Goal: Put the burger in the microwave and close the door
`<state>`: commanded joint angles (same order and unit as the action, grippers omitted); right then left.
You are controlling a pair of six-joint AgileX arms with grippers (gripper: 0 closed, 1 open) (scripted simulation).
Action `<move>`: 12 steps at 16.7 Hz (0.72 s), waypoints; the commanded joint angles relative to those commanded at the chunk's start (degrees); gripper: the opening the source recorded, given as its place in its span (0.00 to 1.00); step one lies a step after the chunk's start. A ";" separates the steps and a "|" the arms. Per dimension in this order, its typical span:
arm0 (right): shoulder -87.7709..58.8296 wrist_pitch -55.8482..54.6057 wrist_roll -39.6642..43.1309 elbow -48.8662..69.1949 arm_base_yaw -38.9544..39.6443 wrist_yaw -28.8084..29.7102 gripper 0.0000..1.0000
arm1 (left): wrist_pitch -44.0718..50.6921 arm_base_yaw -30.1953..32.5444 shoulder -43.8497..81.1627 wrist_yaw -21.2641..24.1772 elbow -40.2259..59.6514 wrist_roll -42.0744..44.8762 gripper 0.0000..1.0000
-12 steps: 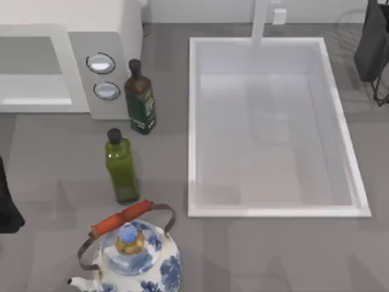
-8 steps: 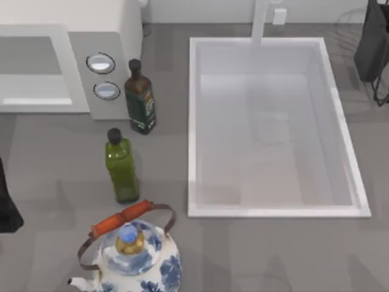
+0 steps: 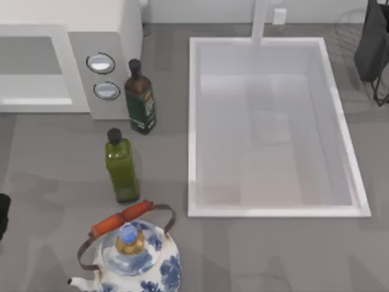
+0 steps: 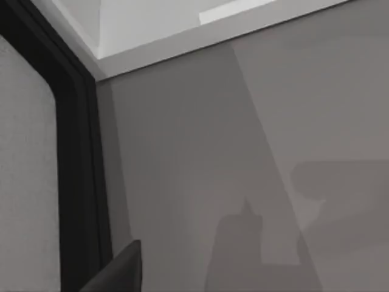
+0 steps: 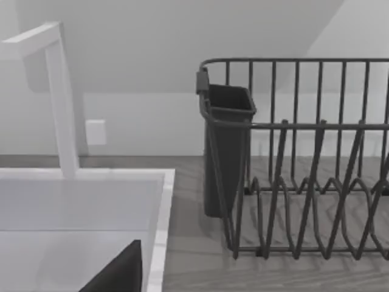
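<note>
The white microwave (image 3: 67,15) stands at the back left, its grey control panel (image 3: 103,76) carrying two round dials. In the left wrist view the door (image 4: 27,182), a speckled grey window in a black frame, meets the microwave's white lower edge (image 4: 182,39) at a corner, standing out from the front over the grey counter. The burger is out of view. My left arm (image 3: 2,218) is a dark sliver at the table's left edge. My right arm (image 3: 372,42) hangs parked at the back right, facing the dish rack.
A dark green bottle (image 3: 140,97) stands beside the control panel, and a light green bottle (image 3: 121,165) in front of it. A blue-and-white kettle (image 3: 135,255) sits at the front. The white sink (image 3: 193,121) with its faucet (image 3: 260,21) takes the right half. To the right of it is a wire dish rack (image 5: 304,170).
The left arm's dark shape at the table's left edge has shrunk, drawing away to the left and nearly out of the top view. Nothing else has moved.
</note>
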<state>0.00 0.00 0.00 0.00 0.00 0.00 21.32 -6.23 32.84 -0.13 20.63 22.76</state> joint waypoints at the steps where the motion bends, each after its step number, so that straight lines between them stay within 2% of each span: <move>1: 0.00 0.00 0.00 0.00 0.00 0.00 1.00 | 3.31 -0.88 5.97 -0.05 2.88 3.45 1.00; 6: 0.00 0.00 0.00 0.00 0.00 0.00 1.00 | 19.17 -4.97 32.04 -0.25 16.75 20.00 1.00; 12: 0.00 0.00 0.00 0.00 0.00 0.00 1.00 | 31.15 -8.34 51.58 0.07 29.13 33.25 1.00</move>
<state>0.00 0.00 0.00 0.00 0.00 0.00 52.46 -14.56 84.42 -0.06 49.77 56.01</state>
